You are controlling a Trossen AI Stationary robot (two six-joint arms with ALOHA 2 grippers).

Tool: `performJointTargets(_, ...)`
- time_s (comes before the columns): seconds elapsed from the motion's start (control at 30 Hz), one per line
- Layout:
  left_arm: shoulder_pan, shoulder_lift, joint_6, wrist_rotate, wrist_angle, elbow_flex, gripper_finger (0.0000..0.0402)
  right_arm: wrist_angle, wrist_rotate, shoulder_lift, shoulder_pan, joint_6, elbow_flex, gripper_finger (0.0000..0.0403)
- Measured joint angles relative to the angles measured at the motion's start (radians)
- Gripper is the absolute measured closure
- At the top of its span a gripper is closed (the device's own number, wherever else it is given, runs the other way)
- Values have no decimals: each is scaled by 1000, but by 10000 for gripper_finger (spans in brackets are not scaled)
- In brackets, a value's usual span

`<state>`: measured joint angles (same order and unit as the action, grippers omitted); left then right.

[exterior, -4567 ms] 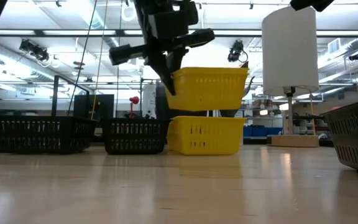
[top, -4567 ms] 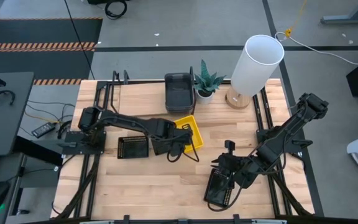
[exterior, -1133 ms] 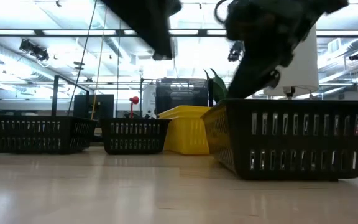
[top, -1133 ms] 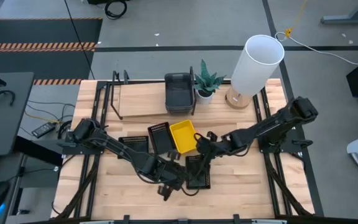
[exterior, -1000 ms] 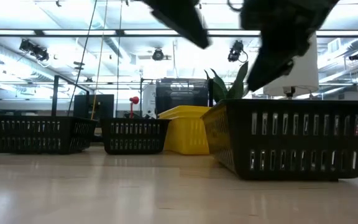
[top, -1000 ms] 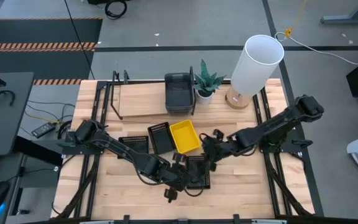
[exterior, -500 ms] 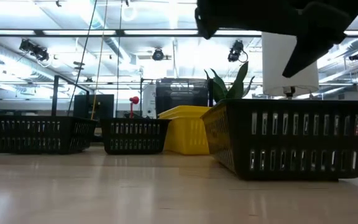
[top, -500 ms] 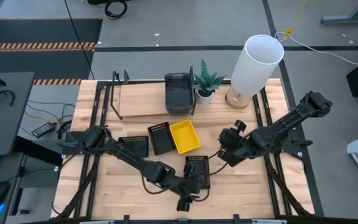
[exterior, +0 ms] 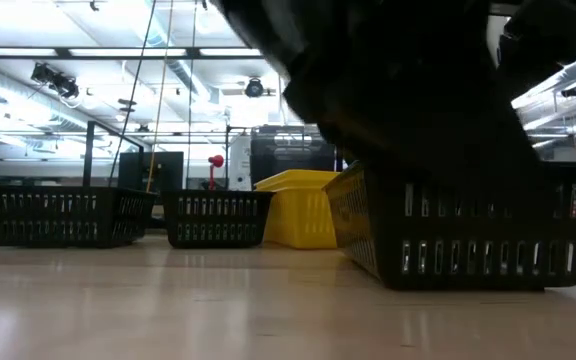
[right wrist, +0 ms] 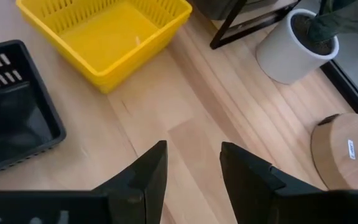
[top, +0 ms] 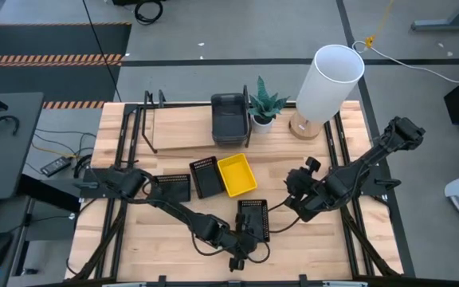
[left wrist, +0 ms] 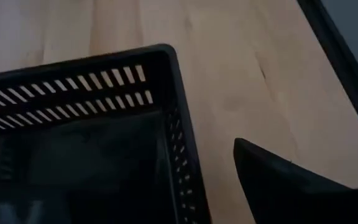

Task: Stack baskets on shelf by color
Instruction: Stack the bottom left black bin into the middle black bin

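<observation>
A black mesh basket [top: 253,219] sits on its base on the tabletop near the front; in the low view this basket [exterior: 468,230] is the closest one. My left gripper [top: 241,255] hovers open at its near end. One finger [left wrist: 291,180] stands outside the basket's corner [left wrist: 169,93], apart from the wall, and the other finger is over the basket's inside. My right gripper [right wrist: 191,162] is open with nothing between its fingers, to the right of that basket. A yellow basket [top: 237,174] and two more black baskets [top: 205,175] [top: 171,187] rest mid-table. Dark grey baskets [top: 229,119] stand on the shelf [top: 182,131].
A potted plant [top: 265,108] and a white lamp [top: 329,80] stand at the far edge, right of the shelf. In the low view my left arm's dark bulk [exterior: 398,90] hangs over the near basket. Bare wood lies along the front left [top: 158,239].
My left gripper has slid along the near black basket toward the table's near edge. My right gripper has drawn back from that basket toward the far edge and a little down. The basket has moved to the left.
</observation>
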<state>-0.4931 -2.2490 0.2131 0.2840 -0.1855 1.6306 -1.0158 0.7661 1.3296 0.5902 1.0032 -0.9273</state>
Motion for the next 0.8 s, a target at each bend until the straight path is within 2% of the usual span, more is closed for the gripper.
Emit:
performJointTargets(0.13,1,-6,0,0,-23,0,210,1,1,0,5,9,0,248)
performJointTargets(0.23,1,-7,0,0,-31,0,246,0,2,0,6,13,0,248)
performJointTargets(0.5,-1,19,-24,-1,-91,0,388,3,2,0,6,19,0,248)
performJointTargets(0.63,-10,70,-46,20,-145,1,390,5,0,0,6,19,0,248)
performJointTargets(0.8,-46,166,-55,166,-282,1,395,6,0,0,6,19,0,248)
